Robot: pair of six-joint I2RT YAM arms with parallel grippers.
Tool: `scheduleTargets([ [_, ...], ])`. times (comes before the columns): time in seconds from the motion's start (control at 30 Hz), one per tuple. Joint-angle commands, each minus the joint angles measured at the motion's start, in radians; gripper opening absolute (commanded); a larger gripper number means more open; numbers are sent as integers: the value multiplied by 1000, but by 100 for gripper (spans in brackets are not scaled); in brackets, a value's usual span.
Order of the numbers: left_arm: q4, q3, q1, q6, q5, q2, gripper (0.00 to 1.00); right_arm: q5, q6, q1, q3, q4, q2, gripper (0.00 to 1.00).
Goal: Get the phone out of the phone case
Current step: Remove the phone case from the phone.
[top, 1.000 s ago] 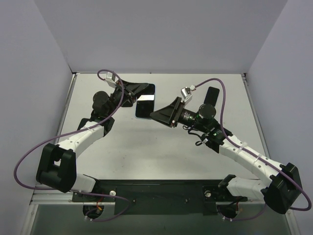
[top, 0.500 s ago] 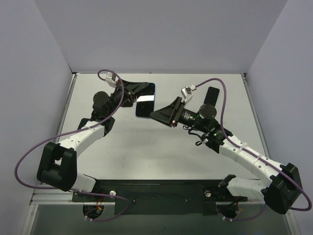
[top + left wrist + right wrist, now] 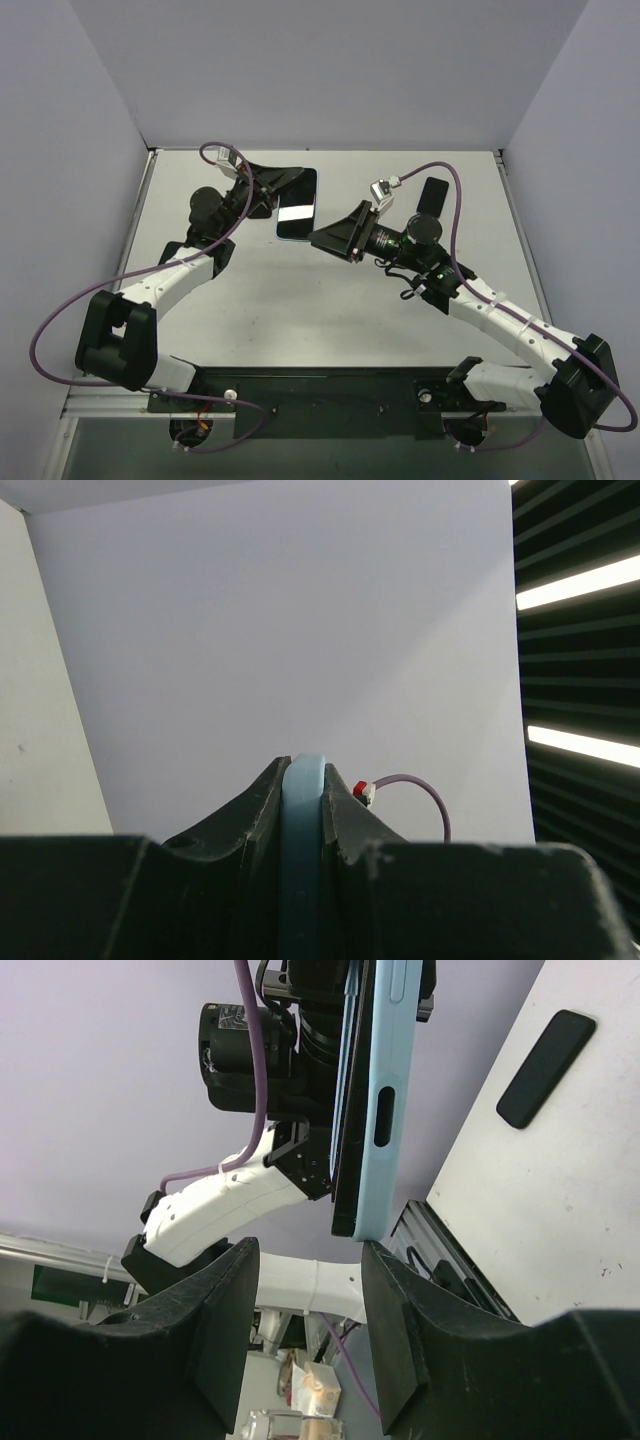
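Now | left end effector (image 3: 302, 780) pinches phone case (image 3: 385, 1100) | right end effector (image 3: 308, 1260) spread — black slab (image 3: 546, 1068) beyond

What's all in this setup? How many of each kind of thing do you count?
robot arms: 2 (left arm, right arm)
phone: 1
light blue case: 1
black flat slabs: at least 2
total: at least 6

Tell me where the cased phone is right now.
The cased phone is back-centre in the top view, clamped by the left gripper, its near end beside the open right gripper.
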Motion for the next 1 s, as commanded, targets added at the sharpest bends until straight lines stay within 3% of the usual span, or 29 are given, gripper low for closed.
scheduleTargets([
  [0.0, 114, 41, -9, -33, 2, -27, 0, 0, -4, -3, 22, 64, -4, 41],
  [0.97, 80, 39, -3, 15, 4, -16, 0, -7, -23, 13, 53, 17, -30, 42],
])
